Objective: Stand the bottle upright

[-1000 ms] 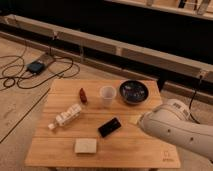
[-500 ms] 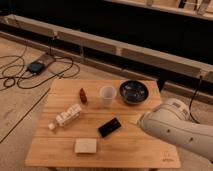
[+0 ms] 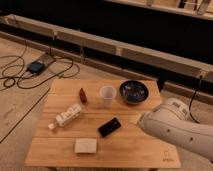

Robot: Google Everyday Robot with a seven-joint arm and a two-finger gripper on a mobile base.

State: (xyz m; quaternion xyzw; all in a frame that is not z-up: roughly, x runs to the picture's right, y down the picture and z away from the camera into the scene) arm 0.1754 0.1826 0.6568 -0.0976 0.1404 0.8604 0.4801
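We see the white arm point(image 3: 175, 127) reaching in from the right over the near right part of the bench point(image 3: 125, 152). Its pincer point(image 3: 135, 118) sits at the arm's left end, mostly hidden behind the arm, with only a small pale tip showing above the wood. We cannot tell how far open it is, and we see nothing in its hold.

Just left of that tip lies a black phone point(image 3: 109, 127), flat and turned at a slant. Beyond the tip, toward the far right, stands a dark bowl point(image 3: 133, 91), with a pale cup point(image 3: 107, 95) upright just to its left. A small dark red thing point(image 3: 83, 95) sits left of the cup.

The bottle point(image 3: 67, 116) lies on its side on the left part of the bench, well apart from the pincer, its white cap pointing near and left. A pale block point(image 3: 85, 145) rests near the front edge. On the floor to the far left we see cables point(image 3: 20, 80) and a small dark box point(image 3: 36, 66).
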